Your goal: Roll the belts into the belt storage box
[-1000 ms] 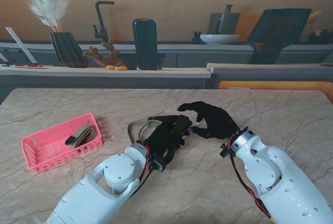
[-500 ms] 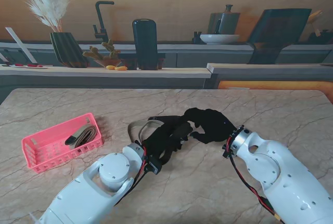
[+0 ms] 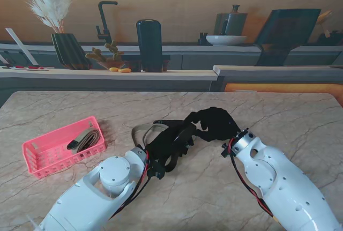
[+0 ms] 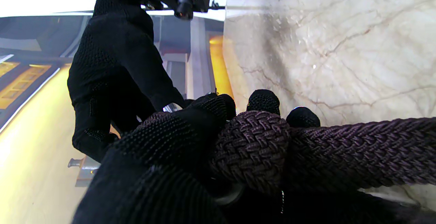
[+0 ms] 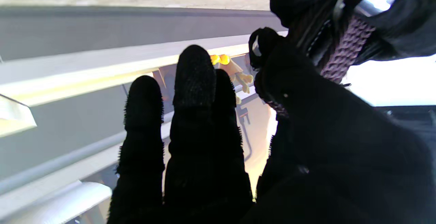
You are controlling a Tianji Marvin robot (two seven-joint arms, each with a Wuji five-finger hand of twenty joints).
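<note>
Belt (image 4: 306,149), dark woven braid, mid-table between the two hands, partly coiled; a loose tan-looking loop trails out on the left side of the coil toward the pink storage box (image 3: 63,146), which sits well apart at the table's left and already holds one rolled belt (image 3: 86,140). Left hand (image 3: 170,144) closed on the belt, fingers (image 4: 204,115) wrapped over the coiled part, free length running out across the marble. Right hand (image 3: 214,124) just beside it, thumb and forefinger seemingly pinching the buckle end, other fingers (image 5: 194,80) extended and free; grip not fully visible, so taken as holding the belt but unconfirmed. Risks, judged from this pose: coil springing open if either hand eases off, braid being stiff and elastic-looking; free tail snagging under the left palm and skewing the roll; fingers of both hands crowding one another at the coil; roll loosening during the long carry left to the box. Table top (image 3: 300,118): pale veined marble, smooth, likely low friction, so little help in holding a roll. Room: kitchen counter behind, with pampas grass in a dark vase (image 3: 69,49), black faucet (image 3: 104,19), dark cylinder (image 3: 149,43), bowl (image 3: 226,39) at right.
</note>
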